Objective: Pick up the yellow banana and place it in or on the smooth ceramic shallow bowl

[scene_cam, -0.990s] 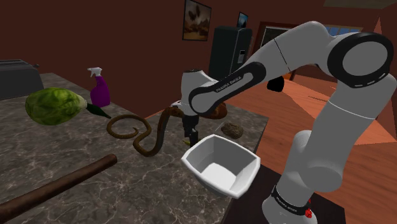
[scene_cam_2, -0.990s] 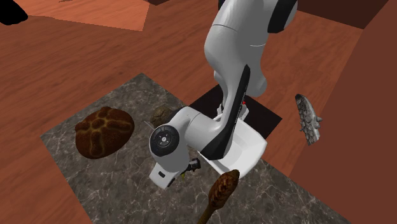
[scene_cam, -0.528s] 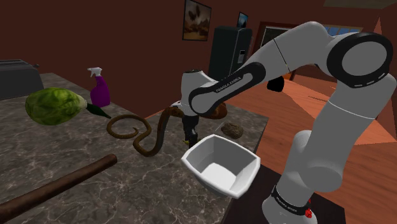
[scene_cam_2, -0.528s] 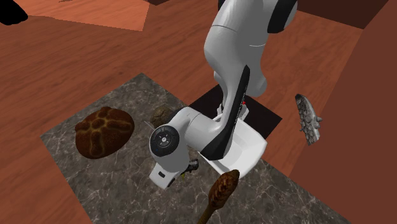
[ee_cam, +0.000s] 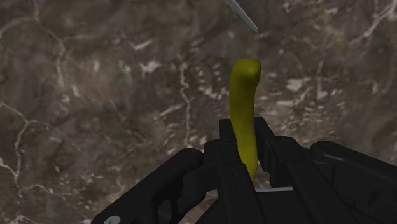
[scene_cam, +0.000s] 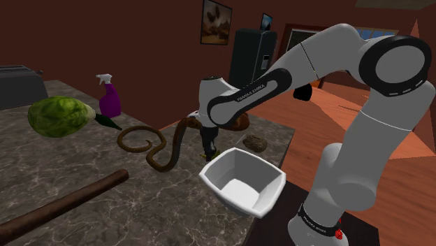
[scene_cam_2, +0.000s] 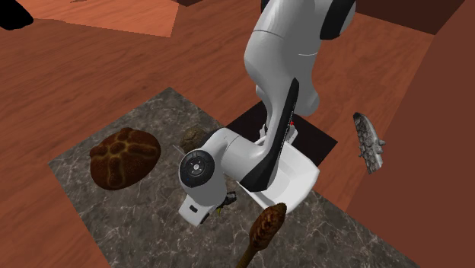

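Little has shifted over the last second: the gripper (ee_cam: pixel 247 137) stays clamped on the banana (ee_cam: pixel 243 95), low over the counter (ee_cam: pixel 95 95). I judge the grasp made and the lift barely begun. The banana is slim, dull yellow and gently curved, with its blunt tip jutting past the fingertips. The bowl (scene_cam: pixel 241 189) sits just beside the gripper, toward the stand.

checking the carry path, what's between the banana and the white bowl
Nothing: in the shoulder view bare marble counter separates the banana from the white bowl. The gripper is shut on the banana.
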